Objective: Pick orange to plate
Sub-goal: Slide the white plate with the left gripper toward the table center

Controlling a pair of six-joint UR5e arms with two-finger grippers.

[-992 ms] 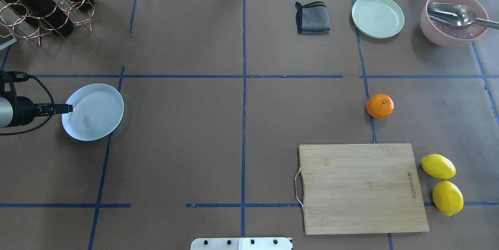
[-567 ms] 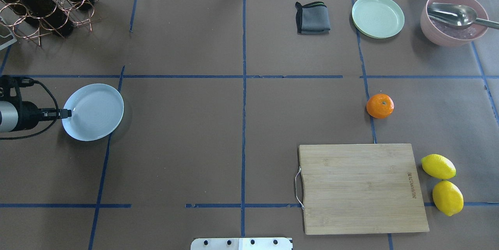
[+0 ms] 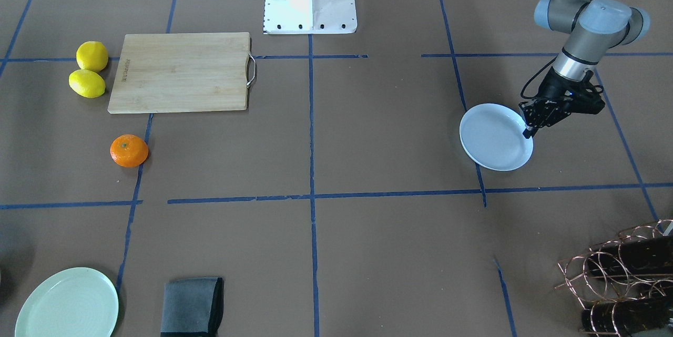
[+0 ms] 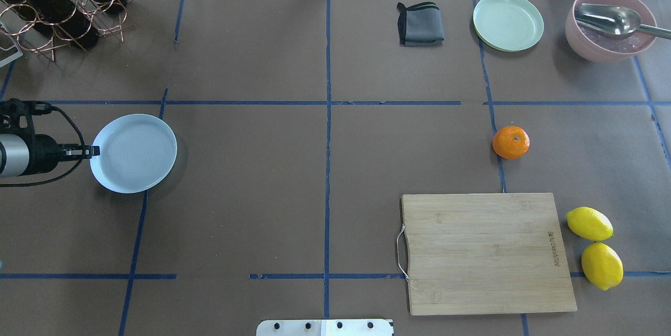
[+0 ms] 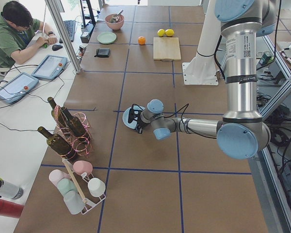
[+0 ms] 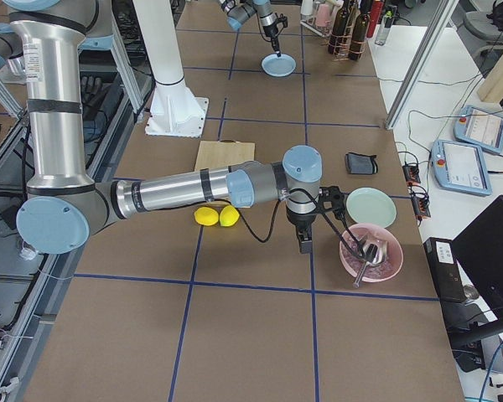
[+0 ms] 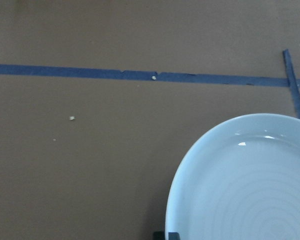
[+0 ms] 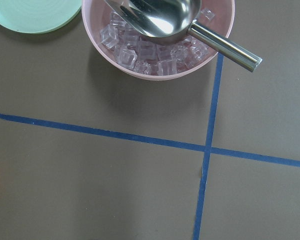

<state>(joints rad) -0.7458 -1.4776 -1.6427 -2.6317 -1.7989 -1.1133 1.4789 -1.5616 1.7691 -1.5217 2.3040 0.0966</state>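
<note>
The orange (image 4: 511, 142) (image 3: 129, 151) sits alone on the brown table on the robot's right side, just beyond the cutting board, and nothing touches it. Far across the table on the left is the pale bluish plate (image 4: 133, 153) (image 3: 496, 137) (image 7: 250, 185). My left gripper (image 4: 94, 151) (image 3: 527, 131) is at the plate's outer rim, its fingers closed on the edge. The right gripper (image 6: 304, 244) shows only in the exterior right view, hanging above the table near the pink bowl. I cannot tell whether it is open or shut.
A wooden cutting board (image 4: 487, 252) lies near the robot, with two lemons (image 4: 590, 223) at its right. A mint-green plate (image 4: 508, 21), a grey cloth (image 4: 420, 24) and a pink bowl (image 4: 592, 53) of ice with a metal scoop stand at the back right. A copper wine rack (image 4: 63, 0) is back left.
The plate has moved a little to the right and is now held just off the table, with the left gripper at its rim. The orange has not moved.
</note>
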